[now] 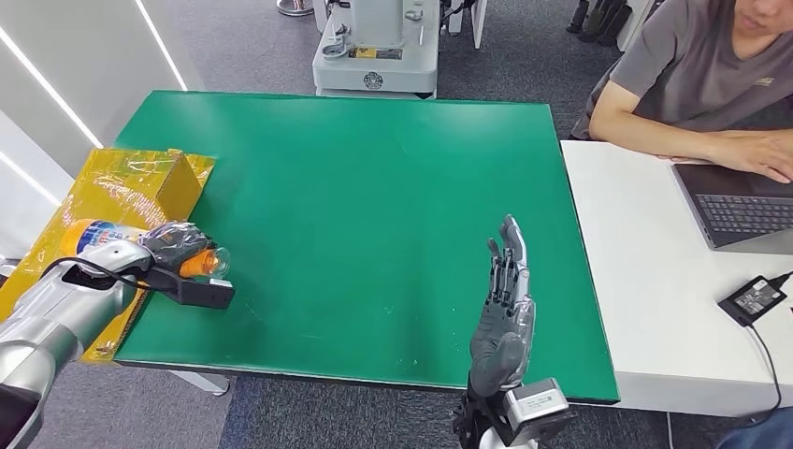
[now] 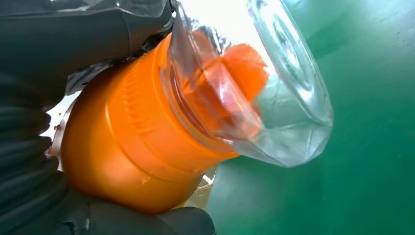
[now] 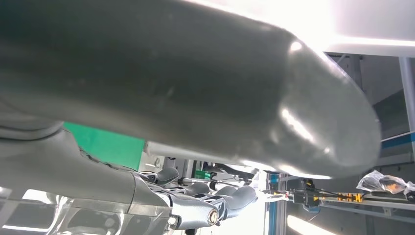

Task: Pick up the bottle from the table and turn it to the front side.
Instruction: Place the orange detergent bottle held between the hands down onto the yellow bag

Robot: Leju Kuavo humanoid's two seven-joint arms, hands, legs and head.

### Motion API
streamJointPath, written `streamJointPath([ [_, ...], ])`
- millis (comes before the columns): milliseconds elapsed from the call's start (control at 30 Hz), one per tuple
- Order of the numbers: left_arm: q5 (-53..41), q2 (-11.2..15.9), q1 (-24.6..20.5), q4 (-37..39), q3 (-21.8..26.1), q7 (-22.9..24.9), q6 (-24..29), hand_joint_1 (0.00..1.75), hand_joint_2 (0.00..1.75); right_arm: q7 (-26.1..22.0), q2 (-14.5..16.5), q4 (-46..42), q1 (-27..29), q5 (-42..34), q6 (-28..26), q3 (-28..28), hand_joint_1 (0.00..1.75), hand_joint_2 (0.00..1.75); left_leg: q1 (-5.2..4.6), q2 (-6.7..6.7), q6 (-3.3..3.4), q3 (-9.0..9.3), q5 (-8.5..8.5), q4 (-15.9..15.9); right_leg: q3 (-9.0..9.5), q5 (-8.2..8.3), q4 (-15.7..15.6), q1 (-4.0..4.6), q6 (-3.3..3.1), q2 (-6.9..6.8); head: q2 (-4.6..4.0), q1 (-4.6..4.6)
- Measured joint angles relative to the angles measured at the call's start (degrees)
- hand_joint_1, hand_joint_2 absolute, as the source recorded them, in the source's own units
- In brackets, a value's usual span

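The bottle [image 1: 98,232] lies on its side at the green table's [image 1: 374,206] left edge, with an orange neck and a clear cap [image 1: 216,262] pointing toward the table's middle. My left hand [image 1: 173,245] grips it around the neck. Close up, the orange neck [image 2: 127,147] and clear cap [image 2: 274,83] sit just beyond my dark fingers [image 2: 73,34]. My right hand [image 1: 502,309] stands open over the table's front right part, fingers straight and pointing away from me, holding nothing. Its thumb [image 3: 195,98] looms large in the right wrist view.
A yellow plastic-wrapped box [image 1: 150,178] lies under and behind the bottle at the left edge. A white table [image 1: 645,309] adjoins on the right, with a laptop [image 1: 739,206], a power adapter [image 1: 756,297] and a seated person [image 1: 711,75]. A grey machine base [image 1: 374,56] stands beyond the far edge.
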Motion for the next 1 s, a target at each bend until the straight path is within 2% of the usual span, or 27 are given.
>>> streamJointPath([
  [667, 0.0, 0.0, 0.0, 0.3, 0.0, 0.0, 0.1, 1.75, 1.75, 0.0, 0.0, 0.0, -0.1, 0.0, 0.1, 0.0, 0.0, 0.0, 0.0, 0.0, 0.0, 0.0, 0.0, 0.0, 0.0, 0.0, 0.0, 0.0, 0.0, 0.0, 0.0, 0.0],
  [733, 0.4, -0.6, 0.6, 0.3, 0.0, 1.2, 2.4, 1.75, 1.75, 0.4, 0.0, -0.1, -0.1, 0.6, -0.2, 0.0, 0.0, 0.0, -0.03, -0.01, 0.0, 0.01, 0.0, 0.0, 0.0, 0.0, 0.0, -0.03, 0.0, -0.01, 0.0, -0.01],
  [867, 1.3, -4.6, 4.6, 0.7, 0.2, 7.4, 14.4, 1.75, 1.75, 2.8, 0.1, -1.7, -0.1, 3.2, -1.2, 0.7, 0.0, 0.0, -0.08, -0.21, 0.01, 0.02, 0.0, 0.0, 0.09, -0.06, 0.0, -0.1, 0.03, -0.2, 0.0, 0.01],
  [1000, 1.4, -7.4, 6.2, 1.2, 0.3, 8.0, 16.5, 1.75, 1.75, 3.5, 0.2, -2.6, -0.1, 3.8, -1.5, 1.2, 0.0, 0.0, -0.08, -0.28, 0.02, 0.11, -0.01, 0.0, 0.26, -0.07, -0.1, -0.11, 0.03, -0.26, 0.0, 0.01],
])
